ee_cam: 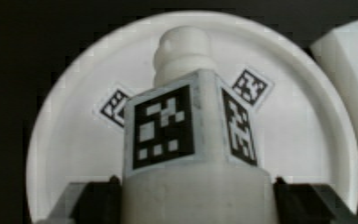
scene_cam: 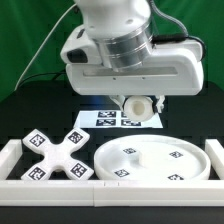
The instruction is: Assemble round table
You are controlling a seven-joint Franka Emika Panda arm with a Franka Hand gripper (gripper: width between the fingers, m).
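The large flat round disc (scene_cam: 152, 160) lies on the black table at the exterior view's right, with square tags on its top. My gripper (scene_cam: 138, 104) hangs above its far edge, shut on the short cylindrical leg (scene_cam: 137, 106), whose rounded end shows below the hand. In the wrist view the leg (ee_cam: 190, 130) stands between my fingers, its tags facing the camera and its threaded tip pointing at the disc (ee_cam: 87, 90) below. The X-shaped cross base (scene_cam: 57, 156) lies flat at the exterior view's left, apart from the disc.
A white rail (scene_cam: 100, 189) runs along the front, with a short piece (scene_cam: 9, 152) at the exterior view's left and another (scene_cam: 216, 152) at its right. The marker board (scene_cam: 105, 119) lies behind the disc, under my hand.
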